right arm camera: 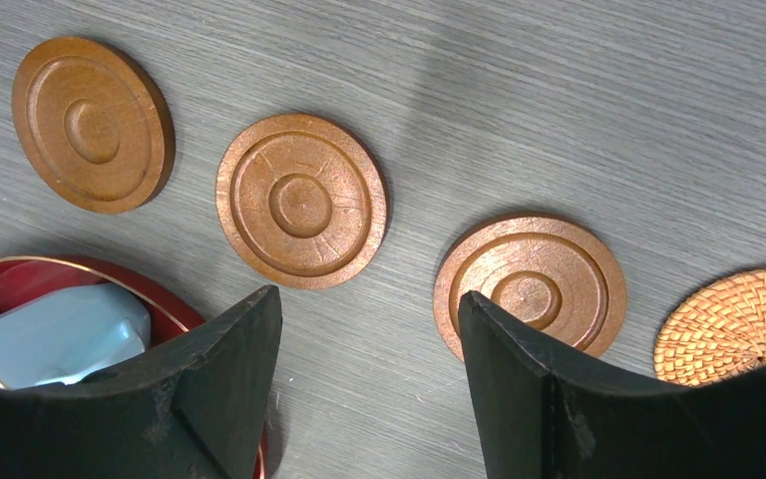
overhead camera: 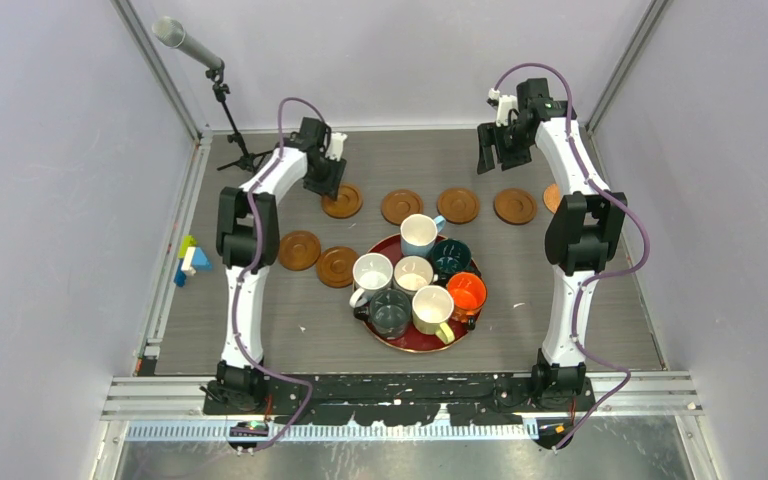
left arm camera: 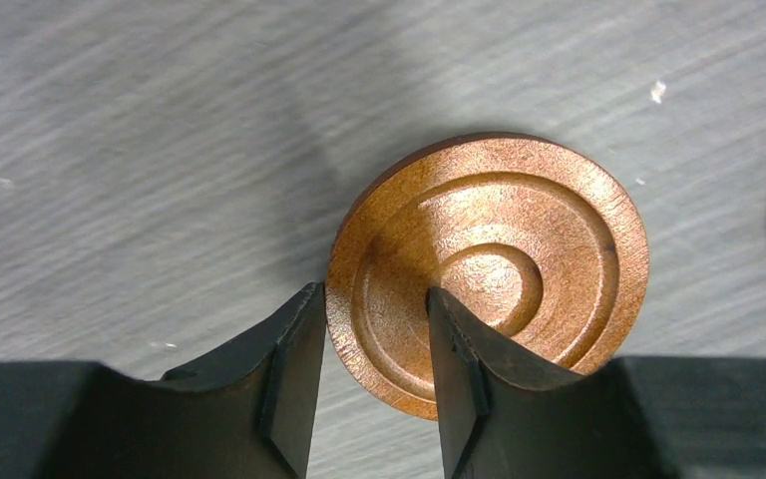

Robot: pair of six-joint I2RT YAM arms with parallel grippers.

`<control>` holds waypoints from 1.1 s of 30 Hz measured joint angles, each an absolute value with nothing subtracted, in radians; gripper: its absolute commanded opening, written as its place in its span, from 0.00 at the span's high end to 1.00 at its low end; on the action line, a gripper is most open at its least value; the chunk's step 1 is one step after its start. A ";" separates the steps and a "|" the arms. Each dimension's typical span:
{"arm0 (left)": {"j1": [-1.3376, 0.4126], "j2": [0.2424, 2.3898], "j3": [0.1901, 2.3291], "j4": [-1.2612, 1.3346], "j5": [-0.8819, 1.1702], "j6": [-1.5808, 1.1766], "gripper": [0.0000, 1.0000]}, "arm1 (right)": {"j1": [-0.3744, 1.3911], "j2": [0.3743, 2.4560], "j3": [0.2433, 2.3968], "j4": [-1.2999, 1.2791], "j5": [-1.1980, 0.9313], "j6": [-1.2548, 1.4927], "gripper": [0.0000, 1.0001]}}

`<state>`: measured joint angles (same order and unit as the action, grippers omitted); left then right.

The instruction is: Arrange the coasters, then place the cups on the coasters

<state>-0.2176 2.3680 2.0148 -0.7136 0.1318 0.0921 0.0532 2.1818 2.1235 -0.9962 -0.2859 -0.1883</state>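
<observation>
My left gripper [overhead camera: 328,185] [left arm camera: 371,292] is down at a brown coaster [overhead camera: 341,201] [left arm camera: 489,269] lying flat at the back left. Its jaws are narrowed astride the coaster's back-left rim: one finger against the outer edge, the other over the inner ring. A gap still shows between them. Three more coasters [overhead camera: 401,206] [overhead camera: 457,205] [overhead camera: 514,206] form a row to the right. Two others [overhead camera: 299,250] [overhead camera: 337,267] lie nearer. Several cups [overhead camera: 413,273] crowd the dark red tray [overhead camera: 415,347]. My right gripper [overhead camera: 500,150] [right arm camera: 367,294] hangs open and empty above the row's right end [right arm camera: 531,284].
A woven straw disc [right arm camera: 733,324] lies at the far right, partly behind the right arm. A microphone stand [overhead camera: 220,90] is at the back left. Coloured blocks [overhead camera: 188,262] sit by the left wall. The light blue cup [right arm camera: 55,334] shows beside the right gripper's left finger.
</observation>
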 measured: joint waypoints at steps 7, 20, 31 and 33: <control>-0.277 2.299 1.900 -0.696 0.135 0.087 0.59 | 0.053 2.182 2.123 -0.996 -0.287 -0.188 0.30; -0.306 2.273 1.855 -0.691 0.139 0.078 0.39 | 0.053 2.182 2.123 -0.996 -0.290 -0.189 0.30; -0.288 2.115 1.751 -0.753 0.159 0.093 0.25 | 0.053 2.182 2.123 -0.996 -0.307 -0.188 0.30; -0.270 2.052 1.705 -0.753 0.167 0.110 0.25 | 0.053 2.182 2.123 -0.996 -0.310 -0.188 0.30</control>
<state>-0.2699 2.0518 1.7050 -0.7532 0.1669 0.1104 0.0532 2.1818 2.1235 -0.9958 -0.3103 -0.1883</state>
